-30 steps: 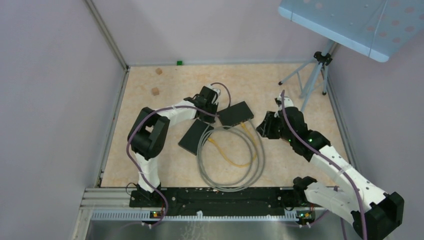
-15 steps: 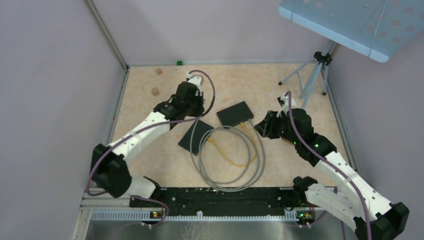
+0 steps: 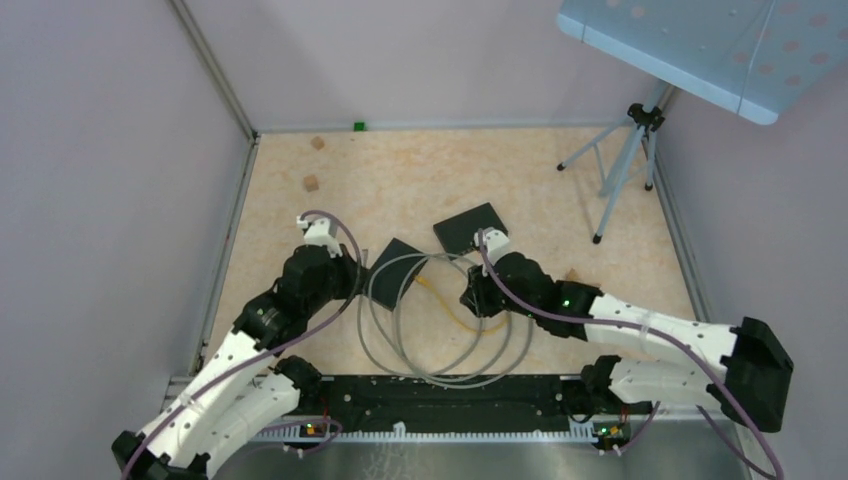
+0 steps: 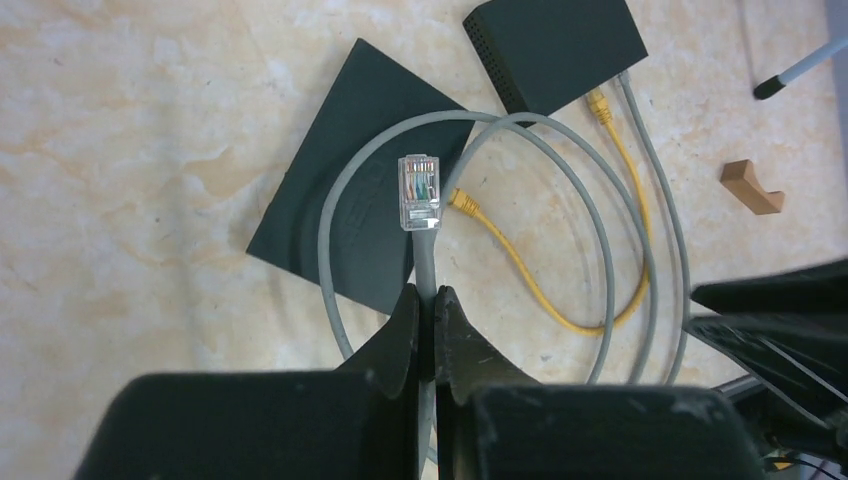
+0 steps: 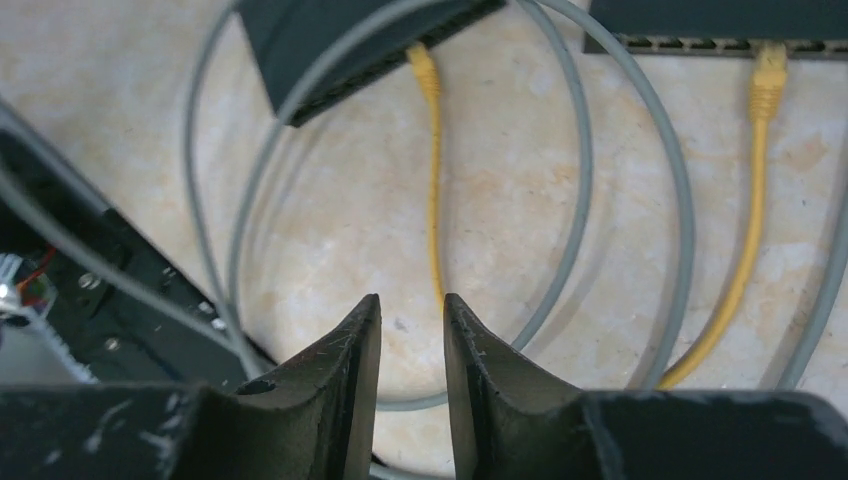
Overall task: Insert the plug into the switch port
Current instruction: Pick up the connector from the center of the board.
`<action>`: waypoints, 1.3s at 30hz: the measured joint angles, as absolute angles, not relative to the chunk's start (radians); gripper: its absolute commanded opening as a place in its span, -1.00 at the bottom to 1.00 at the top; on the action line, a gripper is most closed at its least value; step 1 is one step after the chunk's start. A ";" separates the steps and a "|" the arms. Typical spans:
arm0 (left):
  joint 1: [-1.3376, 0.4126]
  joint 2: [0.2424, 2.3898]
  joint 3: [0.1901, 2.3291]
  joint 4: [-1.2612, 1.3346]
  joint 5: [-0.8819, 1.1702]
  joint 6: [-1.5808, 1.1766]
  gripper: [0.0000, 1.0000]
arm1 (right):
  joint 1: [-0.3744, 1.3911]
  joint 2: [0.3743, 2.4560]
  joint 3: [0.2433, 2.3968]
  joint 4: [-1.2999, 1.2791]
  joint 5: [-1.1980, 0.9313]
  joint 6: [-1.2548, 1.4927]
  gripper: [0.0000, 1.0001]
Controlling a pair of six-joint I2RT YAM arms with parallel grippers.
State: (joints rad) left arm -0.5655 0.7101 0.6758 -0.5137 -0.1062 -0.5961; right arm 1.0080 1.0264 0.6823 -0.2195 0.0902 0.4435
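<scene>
My left gripper [image 4: 427, 300] is shut on the grey cable [image 4: 426, 260] just below its clear plug [image 4: 419, 193]. It holds the plug in the air over the near black switch [image 4: 340, 200], and it also shows in the top view [image 3: 355, 275]. The far black switch [image 4: 555, 45] has a yellow cable [image 4: 597, 100] and the grey cable's other end in its ports. My right gripper [image 5: 412, 305] is open and empty, low over the yellow cable [image 5: 435, 200], between the switches and the near rail in the top view [image 3: 475, 295].
Grey cable loops lie on the table in front of both switches [image 3: 440, 375]. A wooden block [image 3: 573, 273] lies just behind my right arm. Two small blocks [image 3: 311, 183] and a green cube [image 3: 358, 125] lie at the back left. A tripod [image 3: 625, 160] stands at the back right.
My left arm has drawn back from the far switch toward the near left, taking the grey cable's plug end along. My right arm has swung left and nearer, over the cable loops.
</scene>
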 measured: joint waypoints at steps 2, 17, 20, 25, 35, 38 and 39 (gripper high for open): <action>-0.566 0.649 0.644 -0.533 -0.105 -0.622 -1.00 | 1.012 1.085 0.665 -0.201 0.146 0.472 -0.54; -0.566 0.575 0.593 -0.595 -0.085 -0.686 -1.00 | 0.994 1.507 0.683 -0.017 0.252 0.664 -1.00; -0.566 0.564 0.593 -0.600 -0.080 -0.691 -1.00 | 0.945 1.533 0.683 -0.025 0.267 0.717 -1.00; -0.566 0.561 0.593 -0.599 -0.065 -0.701 -1.00 | 0.813 1.532 0.674 -0.025 0.296 0.791 -1.00; -0.566 0.560 0.600 -0.575 -0.007 -0.687 -1.00 | 0.533 1.476 0.595 0.037 0.284 0.926 -1.00; -0.566 0.566 0.584 -0.535 0.037 -0.699 -1.00 | 0.474 1.465 0.595 0.021 0.294 0.910 -1.00; -0.566 0.568 0.571 -0.516 0.051 -0.706 -1.00 | 0.459 1.459 0.595 0.016 0.295 0.897 -1.00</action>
State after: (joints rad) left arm -0.5659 0.5678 0.5709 -0.5156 0.0513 -0.7055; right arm 0.4587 1.4593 0.5949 0.0158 0.2947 0.8974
